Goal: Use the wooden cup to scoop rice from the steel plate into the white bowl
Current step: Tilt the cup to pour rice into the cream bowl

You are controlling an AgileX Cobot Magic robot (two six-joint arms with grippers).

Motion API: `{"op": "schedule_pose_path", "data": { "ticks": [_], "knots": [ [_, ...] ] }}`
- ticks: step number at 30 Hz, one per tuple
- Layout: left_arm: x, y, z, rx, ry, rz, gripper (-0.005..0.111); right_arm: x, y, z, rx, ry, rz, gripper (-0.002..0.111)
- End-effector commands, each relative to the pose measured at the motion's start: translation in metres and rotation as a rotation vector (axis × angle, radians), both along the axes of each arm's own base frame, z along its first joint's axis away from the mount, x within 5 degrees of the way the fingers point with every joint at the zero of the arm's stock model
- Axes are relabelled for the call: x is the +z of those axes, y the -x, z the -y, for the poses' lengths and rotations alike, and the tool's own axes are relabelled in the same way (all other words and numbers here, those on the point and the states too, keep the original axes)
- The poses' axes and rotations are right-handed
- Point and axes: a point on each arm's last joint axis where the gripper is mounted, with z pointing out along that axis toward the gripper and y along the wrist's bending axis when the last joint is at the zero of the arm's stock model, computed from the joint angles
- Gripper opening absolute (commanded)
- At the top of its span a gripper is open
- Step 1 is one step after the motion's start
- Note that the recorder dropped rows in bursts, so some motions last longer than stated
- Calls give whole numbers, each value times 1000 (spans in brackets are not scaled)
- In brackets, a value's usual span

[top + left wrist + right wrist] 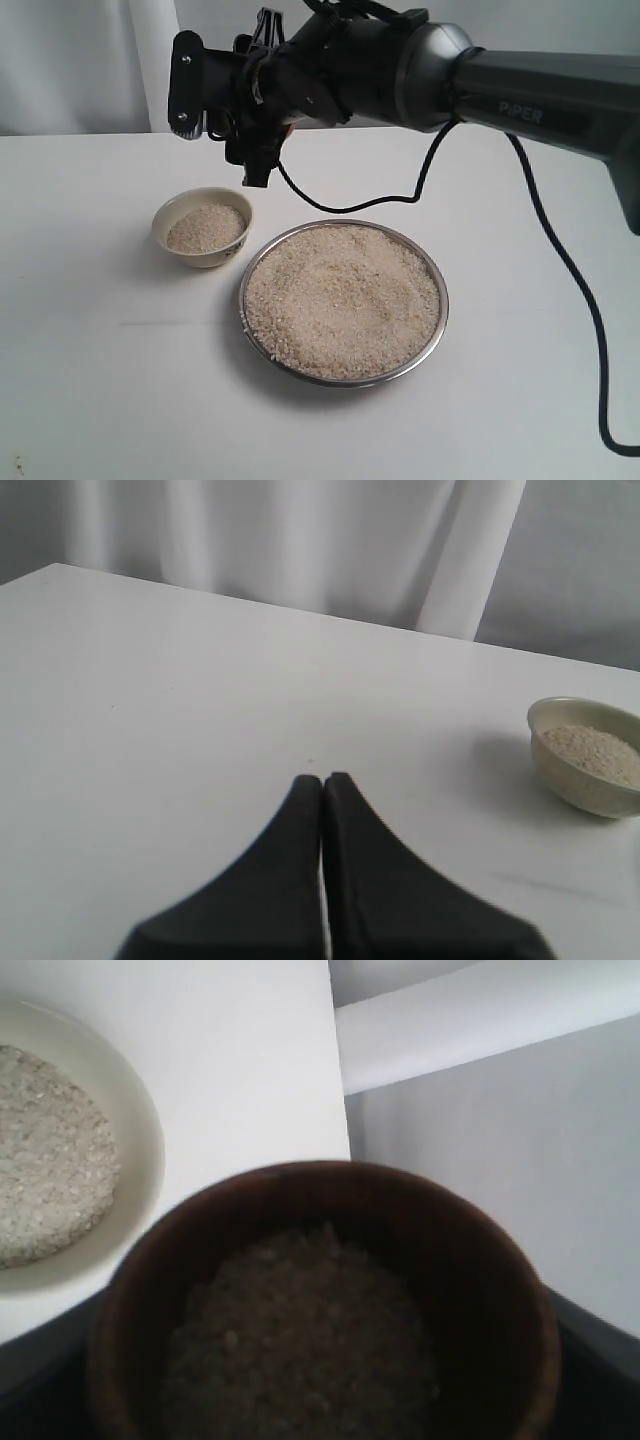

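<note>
The steel plate (443, 320) lies mid-table, heaped with rice (342, 300). To its left stands the white bowl (203, 256), partly filled with rice (205, 228). My right gripper (258, 140) reaches across and hangs just above and behind the bowl. It is shut on the wooden cup (470, 1260), which holds rice (300, 1340); a dark finger (600, 1370) shows beside it. In the exterior view the cup is almost hidden by the gripper. In the right wrist view the white bowl (140, 1150) sits just beyond the cup's rim. My left gripper (322, 780) is shut and empty, well above bare table, well apart from the white bowl (585, 780).
A black cable (560, 250) loops from the right arm down across the table's right side. A white curtain (300, 540) hangs behind the table's far edge. The white table (100, 380) extends in front of and left of the bowl.
</note>
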Motion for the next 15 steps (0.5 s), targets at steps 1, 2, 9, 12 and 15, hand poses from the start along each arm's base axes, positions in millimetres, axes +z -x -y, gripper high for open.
{"op": "schedule_pose_path", "data": {
  "ticks": [1,2,9,12,15],
  "knots": [
    [0,-1,0,-2,6,-1,0,1,9,-8,35,95,35,0],
    [0,-1,0,-2,6,-1,0,-2,10,-9,37,106,31,0],
    [0,-1,0,-2,6,-1,0,-41,7,-21,61,156,-11,0],
    [0,-1,0,-2,6,-1,0,-48,8,-27,79,158,3,0],
    [0,-1,0,-2,6,-1,0,-56,6,-32,55,174,-11,0]
  ]
}}
